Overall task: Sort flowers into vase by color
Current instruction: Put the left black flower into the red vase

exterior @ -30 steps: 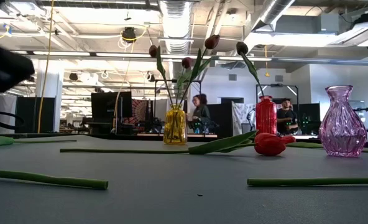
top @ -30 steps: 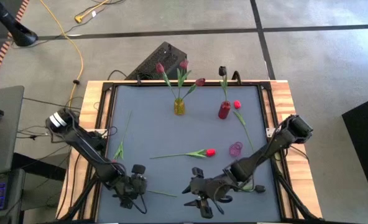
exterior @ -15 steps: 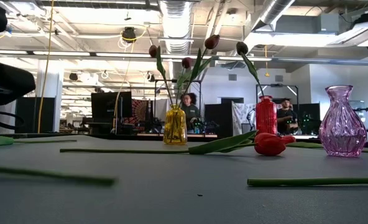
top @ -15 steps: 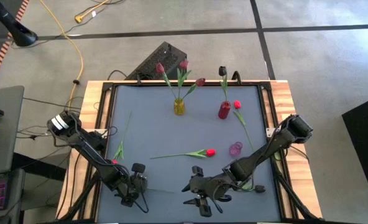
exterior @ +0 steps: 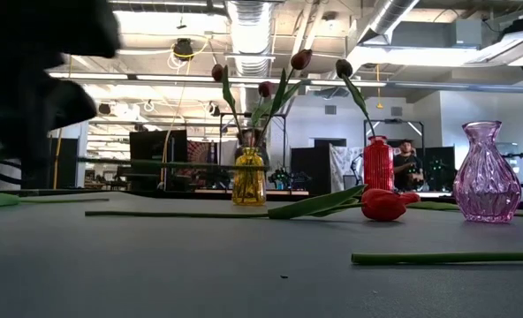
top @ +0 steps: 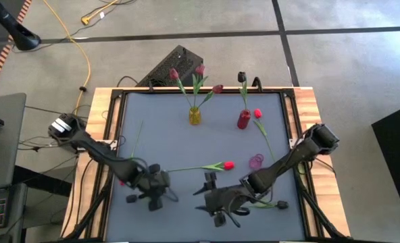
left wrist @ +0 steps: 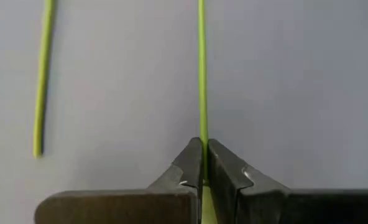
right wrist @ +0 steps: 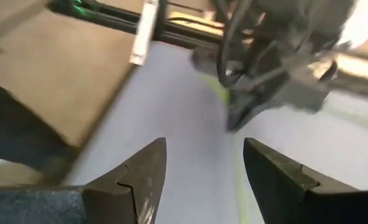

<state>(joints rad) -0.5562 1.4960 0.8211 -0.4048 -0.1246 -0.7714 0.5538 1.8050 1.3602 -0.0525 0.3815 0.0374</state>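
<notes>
Now | left hand (left wrist: 204,163) pinches green stem (left wrist: 201,74) | right hand (right wrist: 202,165) gapes, empty

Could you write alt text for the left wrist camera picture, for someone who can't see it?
The left claw is shut on a thin green flower stem, which runs straight away from it over the grey table. A second loose green stem lies apart on the table, off to one side.

Table top (top: 166,142): matt grey, smooth, w/ bare pale wood rim (top: 308,108). Yellow vase (exterior: 249,177), red vase (exterior: 378,163), pink vase (exterior: 486,175): glossy, see-through, ribbed like glass. Flower stem (left wrist: 201,68): smooth matt green plastic. Left gripper (left wrist: 204,163) fingers: matt dark plastic, slightly scuffed.
</notes>
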